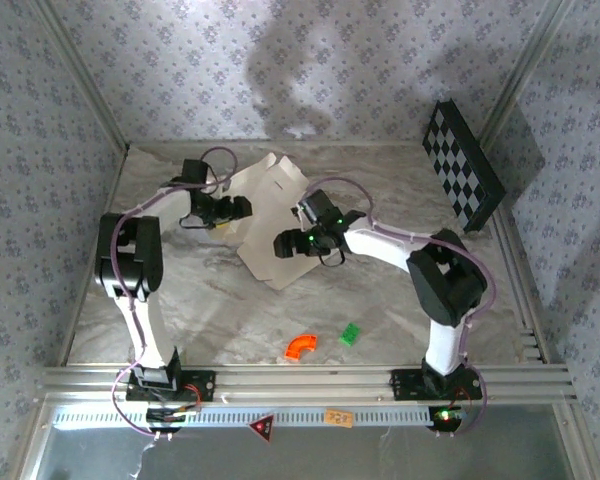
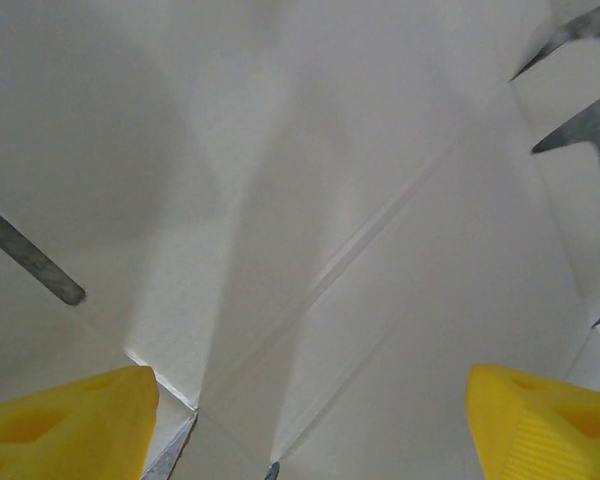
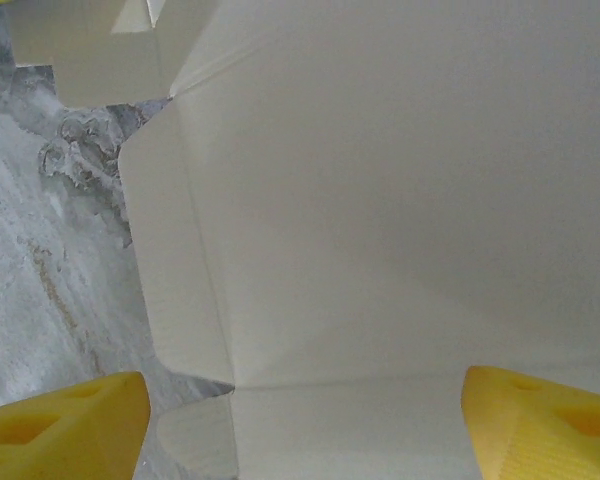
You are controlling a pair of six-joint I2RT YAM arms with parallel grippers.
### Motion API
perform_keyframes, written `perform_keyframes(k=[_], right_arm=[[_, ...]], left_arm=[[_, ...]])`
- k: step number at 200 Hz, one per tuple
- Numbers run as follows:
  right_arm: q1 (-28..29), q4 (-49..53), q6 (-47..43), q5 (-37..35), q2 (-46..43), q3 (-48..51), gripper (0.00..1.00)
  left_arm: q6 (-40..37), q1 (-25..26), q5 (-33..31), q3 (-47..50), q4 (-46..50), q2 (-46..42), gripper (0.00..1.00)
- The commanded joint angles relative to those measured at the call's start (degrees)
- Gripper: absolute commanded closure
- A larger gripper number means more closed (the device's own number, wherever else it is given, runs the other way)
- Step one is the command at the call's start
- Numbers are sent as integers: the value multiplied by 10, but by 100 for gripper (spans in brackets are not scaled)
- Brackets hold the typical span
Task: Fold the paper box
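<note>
1 checkered board (image 1: pixel 464 166) beyond paper box (image 1: pixel 263 235).

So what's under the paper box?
The grey marbled table shows beside the box and through the cut-outs at its edge. Anything lying beneath the middle of the sheet is covered, so I can't tell.

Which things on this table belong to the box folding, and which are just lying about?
Part of the job: paper box.
Lying about: orange curved piece, small green block, checkered board.
</note>
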State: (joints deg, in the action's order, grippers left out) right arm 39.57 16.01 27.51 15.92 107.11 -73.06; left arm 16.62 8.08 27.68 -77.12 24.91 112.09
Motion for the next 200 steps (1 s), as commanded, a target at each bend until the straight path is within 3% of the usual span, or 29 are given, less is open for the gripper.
perform_keyframes(k=[1,45,137,200], right_arm=[[-16,48,-33,18,34,-29,18],[-16,59,-44,28,51,-5,22],[47,25,-4,51,-36,128,21],[38,53,-4,31,-83,120,22]], left_arm=[[2,4,9,-20,25,23,20],[4,20,10,-48,26,55,20],[19,86,11,-96,23,104,20],[47,110,23,-119,-17,110,20]])
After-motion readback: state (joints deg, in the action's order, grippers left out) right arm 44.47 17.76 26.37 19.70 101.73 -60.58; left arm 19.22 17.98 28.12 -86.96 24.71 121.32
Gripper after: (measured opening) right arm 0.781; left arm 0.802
